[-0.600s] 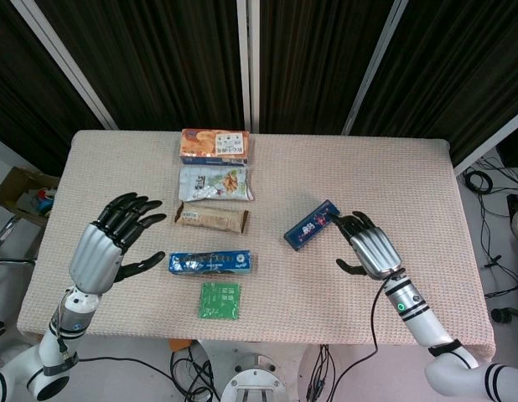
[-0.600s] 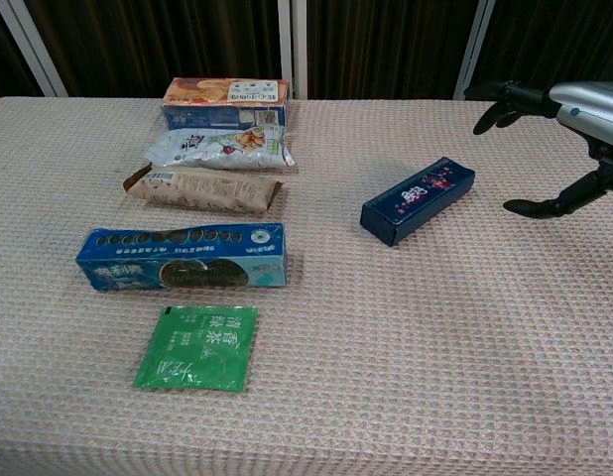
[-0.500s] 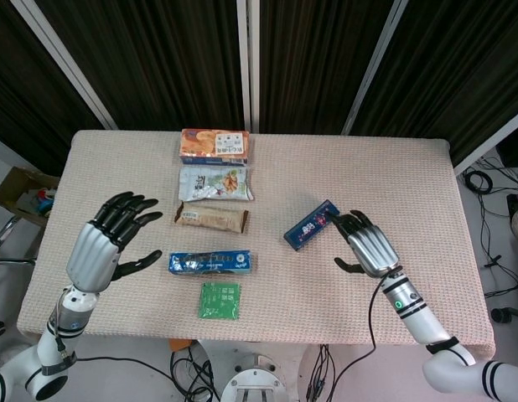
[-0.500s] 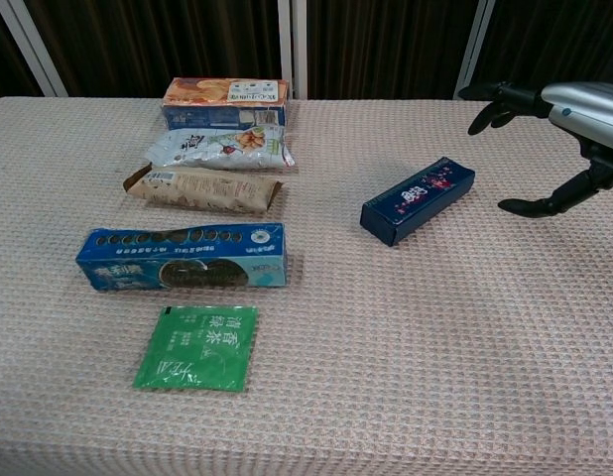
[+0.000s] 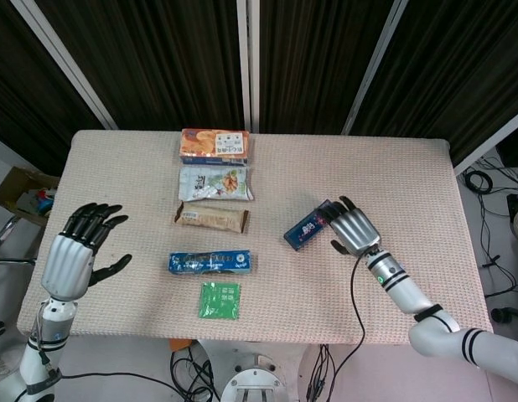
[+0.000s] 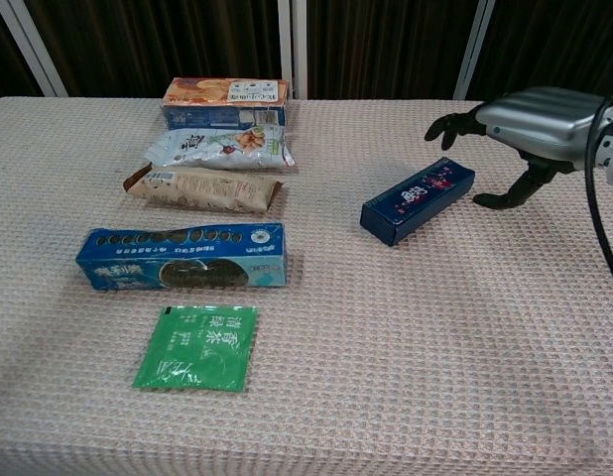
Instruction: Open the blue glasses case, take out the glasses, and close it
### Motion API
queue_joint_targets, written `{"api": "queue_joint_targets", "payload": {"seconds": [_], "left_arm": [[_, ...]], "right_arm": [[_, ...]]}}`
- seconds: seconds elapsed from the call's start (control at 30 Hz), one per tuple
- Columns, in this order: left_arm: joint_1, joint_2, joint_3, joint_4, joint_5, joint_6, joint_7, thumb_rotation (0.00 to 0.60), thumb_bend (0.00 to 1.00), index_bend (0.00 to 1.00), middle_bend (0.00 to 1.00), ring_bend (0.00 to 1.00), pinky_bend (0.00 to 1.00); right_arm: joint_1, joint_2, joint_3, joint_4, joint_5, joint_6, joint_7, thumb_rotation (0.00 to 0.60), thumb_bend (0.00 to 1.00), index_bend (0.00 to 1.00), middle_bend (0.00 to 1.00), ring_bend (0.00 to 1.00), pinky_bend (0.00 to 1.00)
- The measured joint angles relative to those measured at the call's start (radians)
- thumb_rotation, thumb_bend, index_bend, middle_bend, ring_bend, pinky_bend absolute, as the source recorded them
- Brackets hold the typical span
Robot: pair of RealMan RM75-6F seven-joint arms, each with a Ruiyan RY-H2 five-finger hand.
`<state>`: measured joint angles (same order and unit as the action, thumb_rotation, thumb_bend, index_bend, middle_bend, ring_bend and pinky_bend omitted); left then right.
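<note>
The blue glasses case (image 5: 310, 224) (image 6: 418, 199) lies closed and slanted on the woven table cover, right of centre. My right hand (image 5: 353, 229) (image 6: 525, 123) hovers just right of it, fingers spread and curved over the case's right end, holding nothing. In the chest view a small gap shows between thumb and case. My left hand (image 5: 75, 254) is raised at the table's left edge, fingers spread, empty; only the head view shows it. No glasses are visible.
A column of snacks lies left of centre: an orange box (image 5: 214, 145), a pale bag (image 5: 214, 182), a brown wrapped bar (image 5: 212, 219), a blue biscuit box (image 5: 209, 262) and a green sachet (image 5: 220, 301). The table's front edge (image 5: 267, 333) runs close below.
My right hand has moved left, toward the glasses case, and now arches over its right end. My left hand has drawn back to the left, away from the snacks.
</note>
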<state>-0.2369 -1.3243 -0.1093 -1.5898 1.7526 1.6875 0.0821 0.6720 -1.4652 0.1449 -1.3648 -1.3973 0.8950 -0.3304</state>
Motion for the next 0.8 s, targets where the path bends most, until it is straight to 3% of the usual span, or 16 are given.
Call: {"api": "queue_joint_targets", "payload": {"seconds": [0.33,0.57,0.8], "left_arm": [[0.094,-0.011,0.046,0.075,-0.109,0.014,-0.028,0.600,0.02,0.28,0.23,0.20,0.21],[0.102,-0.023,0.043,0.096,-0.109,0.022,-0.045,0.600,0.02,0.28,0.23,0.20,0.21],[0.098,-0.022,0.038,0.098,-0.098,0.018,-0.046,0.600,0.02,0.28,0.23,0.20,0.21]], "right_arm": [[0.087,-0.082,0.000,0.106,0.048,-0.093,-0.042,0.600,0.31,0.18,0.22,0.16,0.17],[0.110,-0.101,-0.003,0.137,0.073,-0.117,-0.041,0.600,0.34,0.21,0.22,0.16,0.17],[0.136,-0.115,-0.002,0.155,0.097,-0.139,-0.046,0.600,0.47,0.27,0.23,0.16,0.17]]}}
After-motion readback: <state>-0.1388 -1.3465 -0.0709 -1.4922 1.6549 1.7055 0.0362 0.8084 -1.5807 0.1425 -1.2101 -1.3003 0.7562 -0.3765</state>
